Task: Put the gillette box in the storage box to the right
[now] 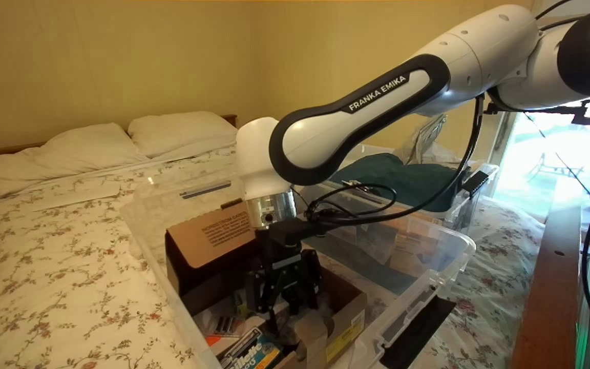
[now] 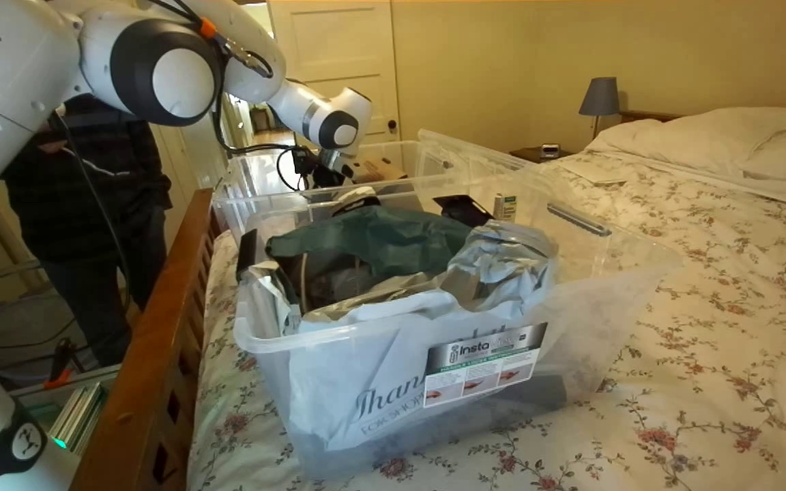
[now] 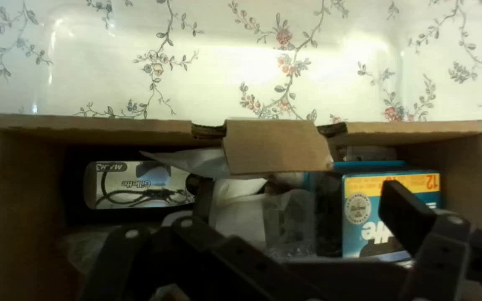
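The teal gillette box (image 3: 352, 236) lies at the right inside an open cardboard box in the wrist view; it also shows at the bottom of an exterior view (image 1: 254, 354). My gripper (image 3: 299, 200) is open and reaches down into the cardboard box. Its right finger overlaps the gillette box in the wrist view; whether they touch I cannot tell. The left finger is over white paper and a black pack. The clear storage box (image 2: 284, 341) holding green cloth and a grey bag stands beside the tub with the cardboard box; its rim also shows in an exterior view (image 1: 488, 177).
The cardboard box (image 3: 27, 209) stands in another clear tub (image 1: 466, 246), its printed flap (image 1: 223, 233) raised. It also holds a black Gillette pack (image 3: 140, 184), white paper (image 3: 241, 213) and plastic wrap. A wooden bed rail (image 2: 154, 327) runs alongside. A person (image 2: 93, 225) stands behind it.
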Robot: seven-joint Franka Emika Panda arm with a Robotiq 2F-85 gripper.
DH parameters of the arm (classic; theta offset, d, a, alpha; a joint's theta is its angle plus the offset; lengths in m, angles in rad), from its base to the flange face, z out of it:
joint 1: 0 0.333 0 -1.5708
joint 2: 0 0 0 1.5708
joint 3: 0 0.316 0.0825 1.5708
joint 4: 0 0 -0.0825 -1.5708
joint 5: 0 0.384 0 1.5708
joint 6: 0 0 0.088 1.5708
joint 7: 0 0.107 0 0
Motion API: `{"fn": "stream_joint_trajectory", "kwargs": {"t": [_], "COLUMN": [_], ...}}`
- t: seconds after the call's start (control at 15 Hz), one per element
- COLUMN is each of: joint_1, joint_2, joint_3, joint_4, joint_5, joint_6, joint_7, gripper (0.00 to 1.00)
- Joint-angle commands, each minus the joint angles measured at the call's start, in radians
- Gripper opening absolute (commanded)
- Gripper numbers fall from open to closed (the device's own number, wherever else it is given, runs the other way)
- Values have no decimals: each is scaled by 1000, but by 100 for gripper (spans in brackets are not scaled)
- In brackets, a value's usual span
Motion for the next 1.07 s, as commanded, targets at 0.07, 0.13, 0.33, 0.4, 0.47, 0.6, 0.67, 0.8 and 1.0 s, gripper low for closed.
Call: {"fn": "stream_joint_trajectory", "kwargs": {"t": [0.07, 0.13, 0.33, 0.4, 0.47, 0.6, 0.67, 0.8, 1.0], "joint_1": [-12, -20, -43, -53, -68, -93, -99, -102, -48], "joint_2": [-20, -20, -15, -21, -34, -45, -45, -26, -41], "joint_3": [9, 16, 31, 34, 35, 48, 53, 71, 24], "joint_4": [-39, -52, -82, -102, -132, -180, -198, -206, -225], "joint_5": [13, 28, 89, 115, 147, 202, 218, 233, 281], "joint_6": [63, 91, 127, 133, 143, 191, 228, 284, 348], "joint_7": [-20, -23, 8, 18, 32, 14, -2, -35, -88], "gripper": [100, 100, 100, 100, 100, 100, 100, 100, 100]}}
